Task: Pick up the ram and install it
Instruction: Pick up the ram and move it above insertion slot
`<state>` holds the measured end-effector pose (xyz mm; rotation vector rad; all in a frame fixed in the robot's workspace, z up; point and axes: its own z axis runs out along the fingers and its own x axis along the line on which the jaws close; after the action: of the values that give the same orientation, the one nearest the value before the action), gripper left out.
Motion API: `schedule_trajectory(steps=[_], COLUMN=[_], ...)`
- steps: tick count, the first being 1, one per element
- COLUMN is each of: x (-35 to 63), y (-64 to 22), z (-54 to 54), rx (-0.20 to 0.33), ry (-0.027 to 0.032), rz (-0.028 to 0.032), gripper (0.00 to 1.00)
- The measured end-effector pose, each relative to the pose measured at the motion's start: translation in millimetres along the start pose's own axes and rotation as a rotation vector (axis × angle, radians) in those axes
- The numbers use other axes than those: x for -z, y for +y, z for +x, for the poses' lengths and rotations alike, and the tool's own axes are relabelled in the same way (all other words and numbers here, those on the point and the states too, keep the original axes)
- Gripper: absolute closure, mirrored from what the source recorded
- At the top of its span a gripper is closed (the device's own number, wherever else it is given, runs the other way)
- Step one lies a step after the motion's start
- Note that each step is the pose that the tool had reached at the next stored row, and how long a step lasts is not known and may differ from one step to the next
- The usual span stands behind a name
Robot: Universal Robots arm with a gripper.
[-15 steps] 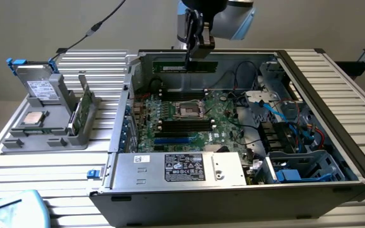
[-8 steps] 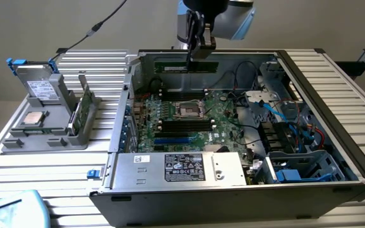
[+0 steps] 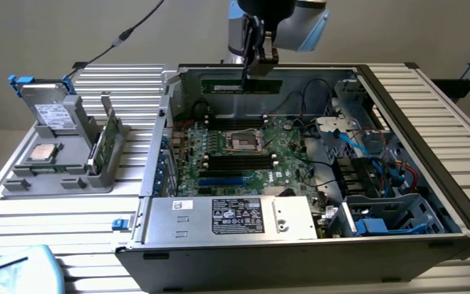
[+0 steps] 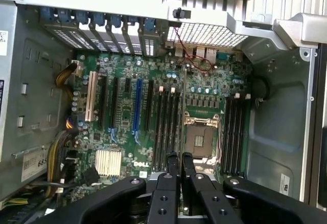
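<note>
The ram [image 3: 218, 86] is held in the air over the open computer case [image 3: 284, 266], clamped in the hand [image 3: 257, 72] near the middle of its length. It is seen as a dark-green strip with a pale label, set on edge. Its long axis runs across the exterior view from left to right, level with the bench [image 3: 443, 116].

The hand is narrowed onto the stick. In the wrist view its fingertips [image 4: 172, 158] are drawn almost together, and only a thin gap is left between them. The stick itself cannot be made out in that gap.

Below the ram lies the motherboard [image 3: 288, 153]. Two banks of long black memory slots are found on it, one [image 3: 237, 124] on the far side of the processor socket [image 3: 243, 142] and one [image 3: 239, 162] on the near side. Both banks run left to right in the exterior view, so the ram is judged to lie parallel to them, with no turn about the vertical called for.

The ram is well clear of the board and touches nothing but the hand. In the wrist view the gap of the hand [image 4: 180, 157] is lined up along a bank of slots [image 4: 166, 121] just beside the socket [image 4: 198, 138]. The other bank [image 4: 232, 127] lies beyond the socket. The ram is therefore judged to hang roughly above the first bank. Which single slot it is over cannot be told.
</note>
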<state>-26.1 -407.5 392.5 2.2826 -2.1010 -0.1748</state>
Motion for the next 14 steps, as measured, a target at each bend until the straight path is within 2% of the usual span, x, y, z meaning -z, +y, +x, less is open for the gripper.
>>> schedule_trajectory(steps=[14], x=[-4.0], y=[-5.7], z=[-8.9], rx=[-0.017], ry=[-0.0016], rz=[0.0010], gripper=[0.86])
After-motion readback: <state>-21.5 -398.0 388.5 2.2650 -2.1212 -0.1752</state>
